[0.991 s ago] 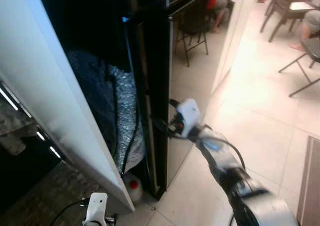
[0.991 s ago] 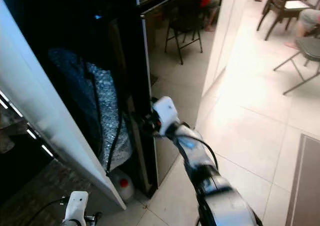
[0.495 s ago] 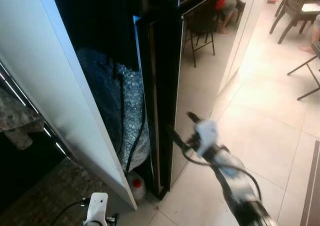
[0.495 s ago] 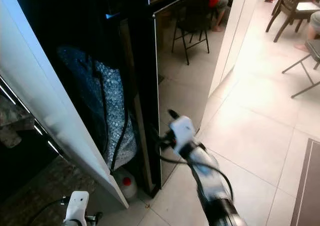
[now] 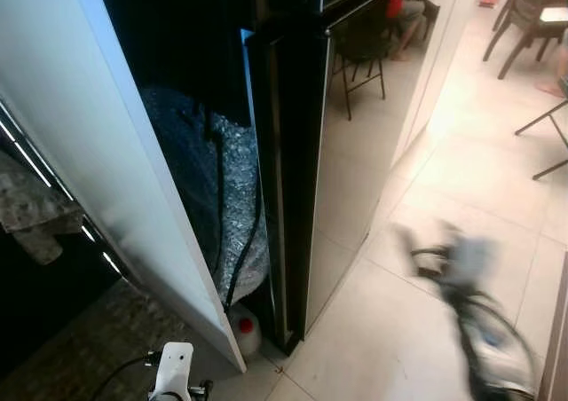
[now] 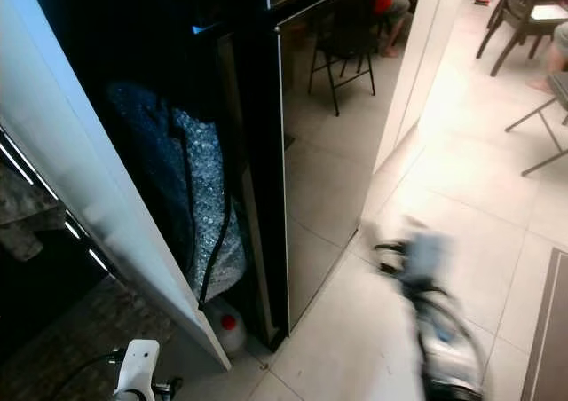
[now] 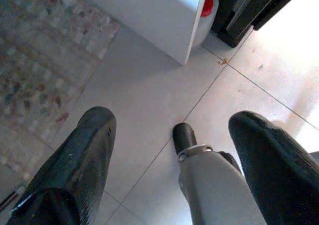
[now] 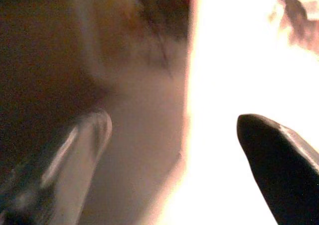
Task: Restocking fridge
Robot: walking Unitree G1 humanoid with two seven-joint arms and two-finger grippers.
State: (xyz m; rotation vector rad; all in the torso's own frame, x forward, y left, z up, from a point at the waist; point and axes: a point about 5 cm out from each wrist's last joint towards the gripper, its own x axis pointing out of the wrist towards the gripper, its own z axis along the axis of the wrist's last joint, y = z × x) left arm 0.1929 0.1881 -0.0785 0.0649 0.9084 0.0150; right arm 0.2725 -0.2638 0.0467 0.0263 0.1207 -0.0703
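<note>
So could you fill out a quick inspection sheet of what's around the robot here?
Surface: pale tiled floor, patterned paving beside it.
Job's things: black fridge, its glossy door shut; no groceries seen.
Clutter: white jug with a red cap at the fridge's foot; crinkled silver wrap behind the fridge.
Grippers: right tool blurred in motion, open, off the fridge; left tool open, empty, hanging over the floor.
Cables: black cable down the silver wrap.
Surroundings: white panel beside the fridge; chairs and seated people beyond.
</note>
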